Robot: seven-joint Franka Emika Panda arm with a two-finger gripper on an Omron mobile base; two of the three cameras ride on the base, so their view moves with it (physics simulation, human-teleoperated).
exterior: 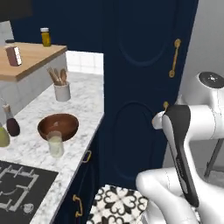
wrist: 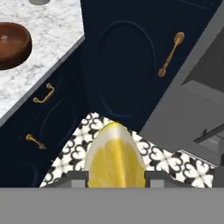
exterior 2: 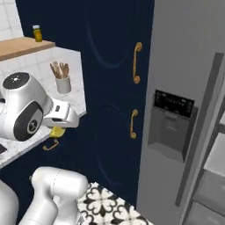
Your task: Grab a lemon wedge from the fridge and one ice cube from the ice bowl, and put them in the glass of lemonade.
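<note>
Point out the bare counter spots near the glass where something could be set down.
Bare marble lies between the ice bowl and the utensil holder, and right of the bowl to the counter edge. It is crowded at the glass, which stands against the bowl, with bottles left.

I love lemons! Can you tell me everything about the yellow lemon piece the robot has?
The lemon wedge is bright yellow, with a paler rind edge curving to a point and juicy-looking flesh marked by faint lines. In the hand view it stands point up between the gripper's two dark fingertips, which sit against its sides, so it looks held. Behind it lie patterned floor tiles and navy cabinets.
</note>
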